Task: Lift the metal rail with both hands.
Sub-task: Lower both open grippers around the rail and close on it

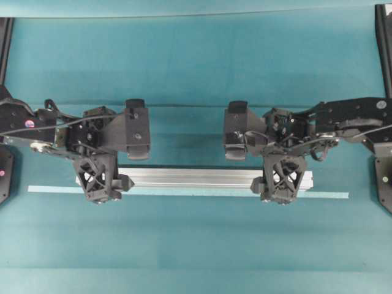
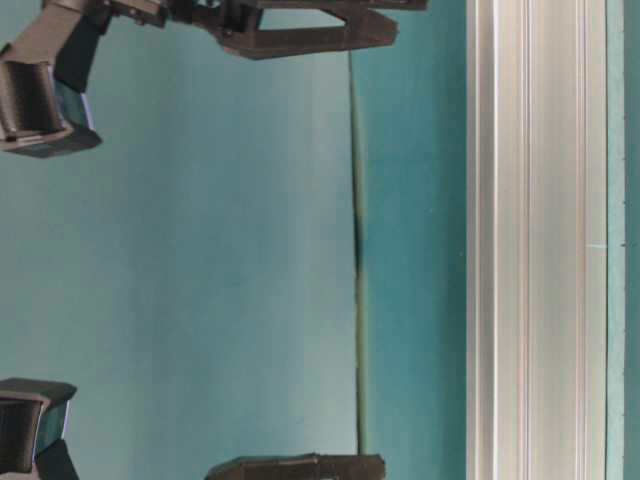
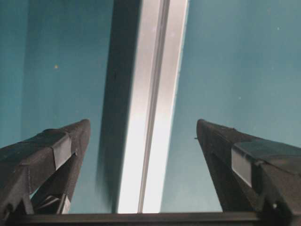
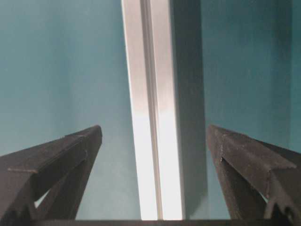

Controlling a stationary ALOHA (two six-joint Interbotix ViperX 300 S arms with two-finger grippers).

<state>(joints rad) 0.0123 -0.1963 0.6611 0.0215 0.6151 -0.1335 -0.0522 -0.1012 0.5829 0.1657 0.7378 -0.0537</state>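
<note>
The metal rail (image 1: 190, 178) lies flat on the teal table (image 1: 196, 67), running left to right across the middle of the overhead view. Along its near side lies a thinner, longer pale-teal strip (image 1: 331, 195), just beside the rail; its ends stick out past both rail ends.

The left gripper (image 1: 98, 179) sits over the rail's left end and the right gripper (image 1: 283, 179) over its right end. In both wrist views the 2 fingers stand wide apart with the rail running down the gap between them, teal surface visible on each side of it. The left gripper's fingers (image 3: 51, 155) do not touch the rail, and the right gripper's fingers (image 4: 56, 165) are likewise clear of it. Neither gripper has hold of anything.

The stretch of rail between the 2 grippers is uncovered. Bare teal surface spreads far of the arms and near of the strip. Dark frame posts (image 1: 383, 37) stand at the left and right edges of the overhead view, and black arm bases (image 1: 383, 184) sit at the table's sides, well apart from the rail ends.

In the table-level view the rail (image 2: 535, 240) fills the right side as a grooved silver band, with a seam (image 2: 358, 250) in the teal backdrop beside it.
</note>
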